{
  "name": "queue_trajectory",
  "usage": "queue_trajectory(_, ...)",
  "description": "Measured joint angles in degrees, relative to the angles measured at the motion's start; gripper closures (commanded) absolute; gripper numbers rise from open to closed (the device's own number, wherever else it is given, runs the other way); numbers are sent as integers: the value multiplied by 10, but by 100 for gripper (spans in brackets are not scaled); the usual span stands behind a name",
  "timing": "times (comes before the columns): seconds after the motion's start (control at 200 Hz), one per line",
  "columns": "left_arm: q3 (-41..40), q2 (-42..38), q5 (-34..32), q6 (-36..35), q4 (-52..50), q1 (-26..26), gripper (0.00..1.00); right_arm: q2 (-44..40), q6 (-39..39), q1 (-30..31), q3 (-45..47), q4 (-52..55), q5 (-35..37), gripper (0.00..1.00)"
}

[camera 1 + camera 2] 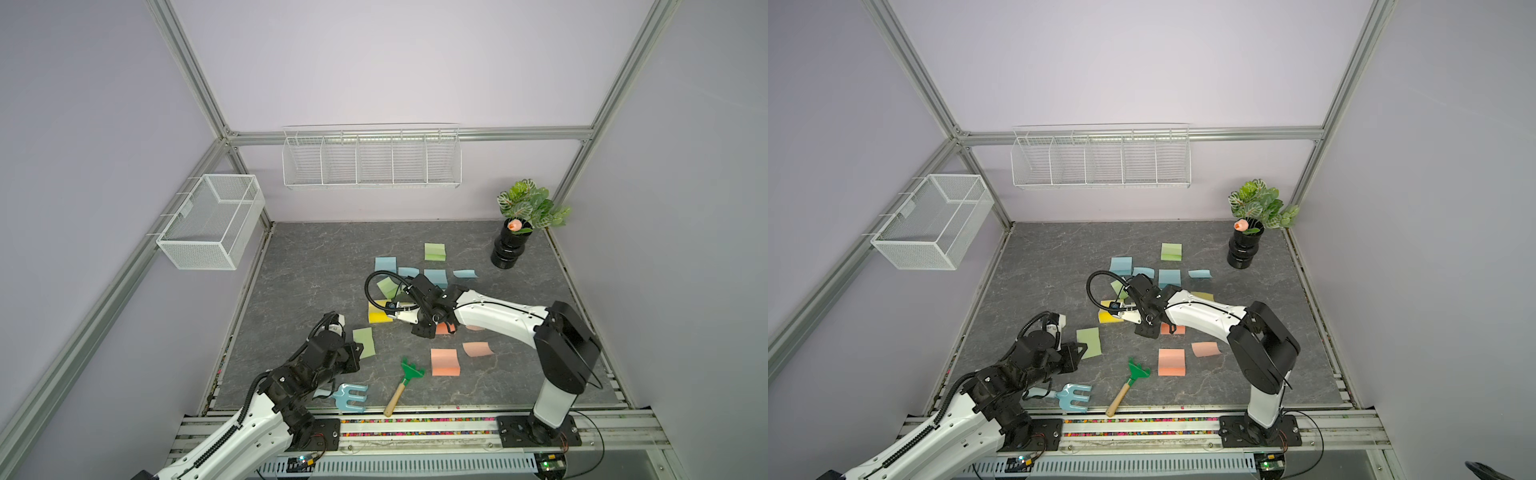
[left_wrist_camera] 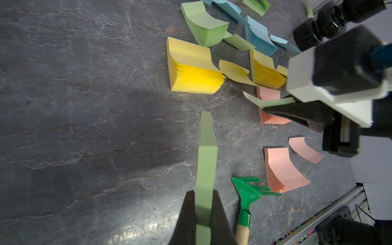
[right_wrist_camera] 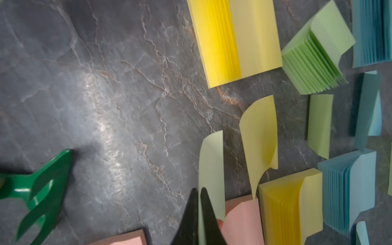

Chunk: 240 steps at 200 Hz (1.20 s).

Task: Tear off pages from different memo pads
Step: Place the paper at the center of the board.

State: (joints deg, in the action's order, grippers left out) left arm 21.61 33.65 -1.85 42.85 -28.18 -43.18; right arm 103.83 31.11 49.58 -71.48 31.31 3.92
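The left gripper is clamped on a green pad. Its jaws press the pad's two broad faces, so the block sticks straight out ahead of them, edge-on to the wrist camera. The right gripper is pinched tight on a green page, a single pale sheet that curls out past its fingertips. In both top views the two grippers hang apart, the right one beyond and to the right of the left one, with the held pad between them. Just beside the right gripper, partly under it, lies a salmon pad. A loose yellow page curls up next to the held page, and a yellow pad lies farther ahead of the jaws. Beyond the right gripper sit another green pad and a blue pad. A rake lies on the table near the left gripper, on its right side, and a second salmon pad rests just past the rake.
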Motion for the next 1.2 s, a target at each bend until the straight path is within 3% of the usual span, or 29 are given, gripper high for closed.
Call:
queue_trajectory(0.2, 0, 6, 4, 0, 4, 0, 100, 69, 3, 0, -36, 18, 10, 84)
queue_trajectory(0.295, 0, 16, 6, 0, 10, 0, 100, 79, -1, 0, -37, 29, -6, 68)
queue_trajectory(0.455, 0, 38, 8, 0, 21, 0, 100, 88, -9, 0, -53, 58, -26, 58)
queue_trajectory(0.76, 0, 70, 39, 0, 67, 11, 100, 83, -47, -3, -55, 86, -114, 42)
queue_trajectory(0.885, 0, 125, 71, 0, 100, 29, 100, 26, -75, -22, -23, 64, -137, 35)
queue_trajectory(1.06, 0, 186, 94, -1, 113, 52, 100, -126, -118, -48, 34, 13, -170, 18)
queue_trajectory(1.085, 1, 192, 97, -1, 116, 54, 100, -149, -123, -49, 44, 4, -177, 13)
queue_trajectory(1.1, 2, 197, 99, -1, 118, 55, 100, -163, -132, -50, 50, -2, -180, 0)
queue_trajectory(1.12, 3, 203, 101, -2, 121, 56, 100, -178, -133, -50, 58, -10, -185, 10)
queue_trajectory(1.199, 10, 230, 113, -5, 134, 57, 100, -235, -166, -50, 93, -40, -195, 11)
